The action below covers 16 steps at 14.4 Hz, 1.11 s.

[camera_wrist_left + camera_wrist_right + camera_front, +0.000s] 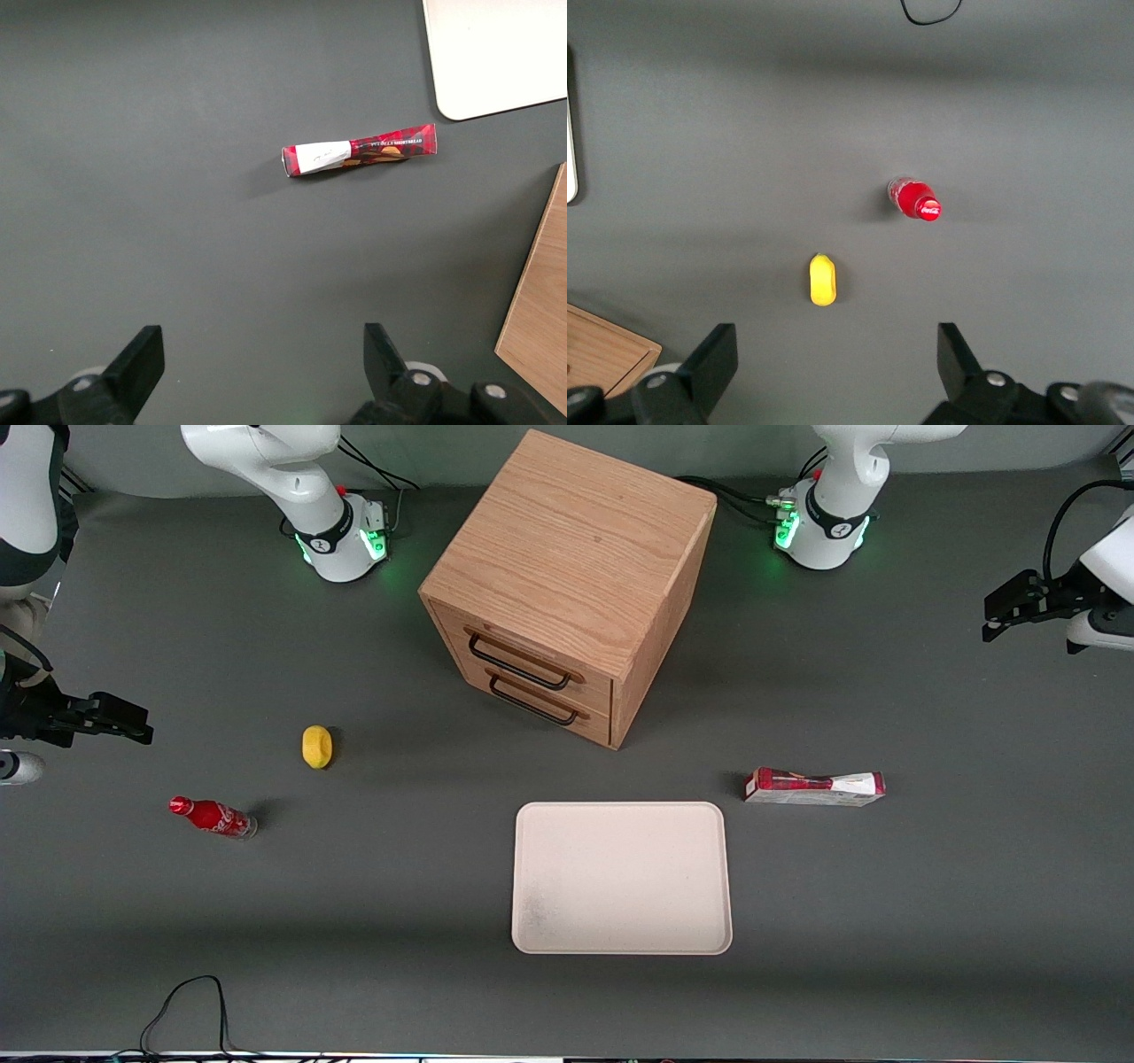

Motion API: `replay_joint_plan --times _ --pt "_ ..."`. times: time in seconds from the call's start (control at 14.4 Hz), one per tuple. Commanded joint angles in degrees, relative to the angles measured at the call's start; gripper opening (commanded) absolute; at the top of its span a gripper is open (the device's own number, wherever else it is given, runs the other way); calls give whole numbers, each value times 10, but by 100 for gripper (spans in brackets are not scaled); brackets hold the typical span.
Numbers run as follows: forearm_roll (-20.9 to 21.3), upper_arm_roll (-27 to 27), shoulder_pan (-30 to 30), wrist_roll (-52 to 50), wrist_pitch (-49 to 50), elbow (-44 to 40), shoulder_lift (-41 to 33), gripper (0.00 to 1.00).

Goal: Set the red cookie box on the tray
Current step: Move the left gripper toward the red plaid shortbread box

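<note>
The red cookie box (815, 786) lies flat on the dark table, beside the tray (620, 877) toward the working arm's end and apart from it. It is long and narrow, red with a white section. It also shows in the left wrist view (359, 152), with a corner of the tray (496, 53) near it. My left gripper (990, 622) hangs above the table toward the working arm's end, farther from the front camera than the box. It is open and empty, with its fingers (142, 354) wide apart and well clear of the box.
A wooden two-drawer cabinet (567, 584) stands mid-table, farther from the front camera than the tray; its edge shows in the left wrist view (540, 292). A yellow object (316, 746) and a small red cola bottle (213, 817) lie toward the parked arm's end. A black cable (186, 1001) loops near the front edge.
</note>
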State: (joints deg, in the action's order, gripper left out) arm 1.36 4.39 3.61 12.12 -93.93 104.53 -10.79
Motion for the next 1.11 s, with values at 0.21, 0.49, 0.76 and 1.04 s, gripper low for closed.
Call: replay_joint_plan --times 0.21,0.49,0.76,1.04 --pt "14 -4 -4 4 -4 -2 13 100" --pt "15 0 -4 90 -27 25 43 100" --pt "17 7 1 222 -49 38 67 100" --pt "16 4 11 448 -114 48 111 100"
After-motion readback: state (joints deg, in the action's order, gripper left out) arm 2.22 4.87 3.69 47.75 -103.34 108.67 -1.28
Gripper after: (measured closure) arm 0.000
